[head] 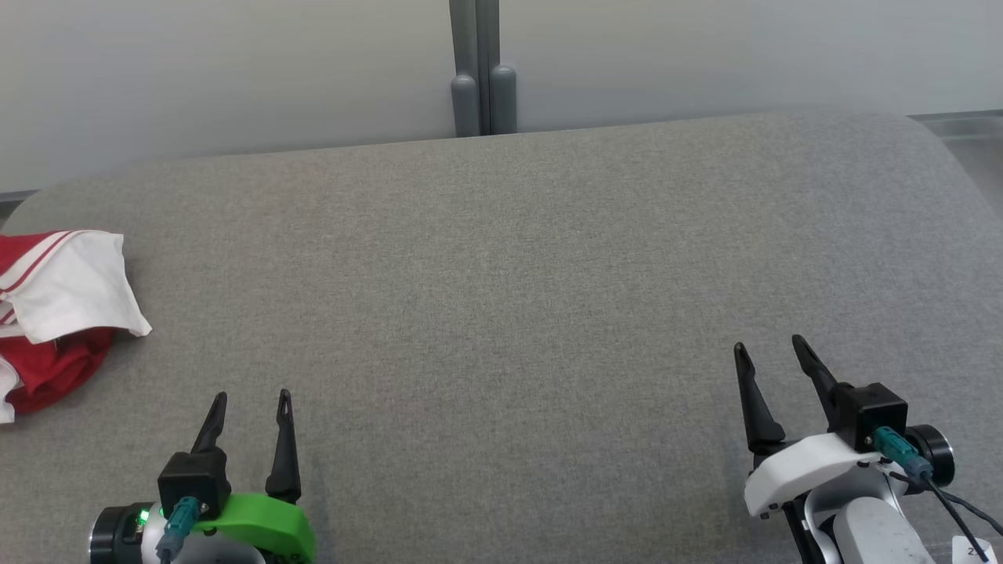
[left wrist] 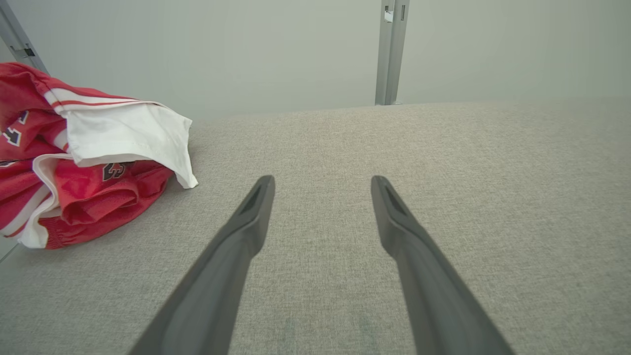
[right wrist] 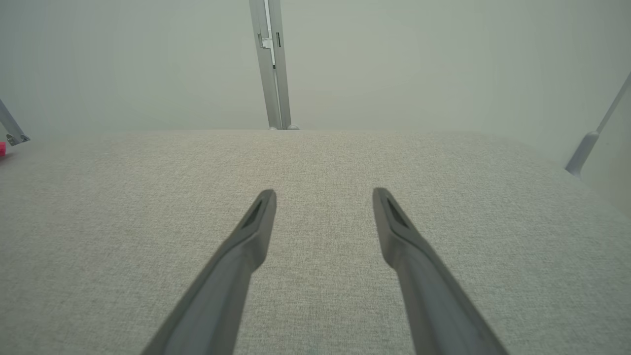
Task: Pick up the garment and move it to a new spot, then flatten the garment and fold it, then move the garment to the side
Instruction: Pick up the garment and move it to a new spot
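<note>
Crumpled red-and-white jersey [head: 63, 305] at 9 o'clock in the head view, lying on the left edge of the bench [head: 501, 258] and cut by the frame. Left gripper [head: 252, 395] at 7 o'clock, fingers parted and holding nothing, near the jersey but apart from it. Open grey fabric runs from there to the rounded far corner at 2 o'clock. Grey post [head: 482, 70] at 12 o'clock, behind the far edge. Right gripper [head: 768, 343] at 5 o'clock, fingers parted, holding nothing, well apart from the jersey. Left wrist view adds dark numerals [left wrist: 113, 170] on the red cloth. Right wrist view adds a slanted strut [right wrist: 591, 138] at 3 o'clock, beyond the bench's right edge.
</note>
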Robot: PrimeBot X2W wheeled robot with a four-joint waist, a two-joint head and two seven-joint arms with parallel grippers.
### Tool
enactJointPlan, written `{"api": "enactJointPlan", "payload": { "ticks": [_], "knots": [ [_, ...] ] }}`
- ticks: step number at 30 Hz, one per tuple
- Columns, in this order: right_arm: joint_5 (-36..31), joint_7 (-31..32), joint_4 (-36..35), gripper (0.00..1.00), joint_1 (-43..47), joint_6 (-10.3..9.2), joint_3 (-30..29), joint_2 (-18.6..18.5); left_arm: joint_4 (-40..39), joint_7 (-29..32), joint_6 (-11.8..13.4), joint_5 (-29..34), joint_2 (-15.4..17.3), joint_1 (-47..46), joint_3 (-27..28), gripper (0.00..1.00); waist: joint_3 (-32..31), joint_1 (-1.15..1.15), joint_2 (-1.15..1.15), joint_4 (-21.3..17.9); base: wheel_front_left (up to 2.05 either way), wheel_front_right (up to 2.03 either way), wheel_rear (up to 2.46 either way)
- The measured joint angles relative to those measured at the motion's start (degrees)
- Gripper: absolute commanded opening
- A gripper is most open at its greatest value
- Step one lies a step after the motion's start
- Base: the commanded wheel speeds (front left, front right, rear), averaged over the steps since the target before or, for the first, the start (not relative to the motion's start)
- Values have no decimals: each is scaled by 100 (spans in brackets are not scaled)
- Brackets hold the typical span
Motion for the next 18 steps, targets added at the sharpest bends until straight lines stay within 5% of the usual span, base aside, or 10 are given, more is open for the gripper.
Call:
{"api": "enactJointPlan", "payload": {
  "ticks": [10,18],
  "knots": [
    [-16,0,-63,100,9,0,-93,16,27,0,33,-57,-11,-13,30,100,40,0,0,147,0,0,0],
    [82,0,-29,100,3,0,202,11,137,-8,119,-174,-16,-44,91,100,97,0,0,787,0,0,0]
  ]
}}
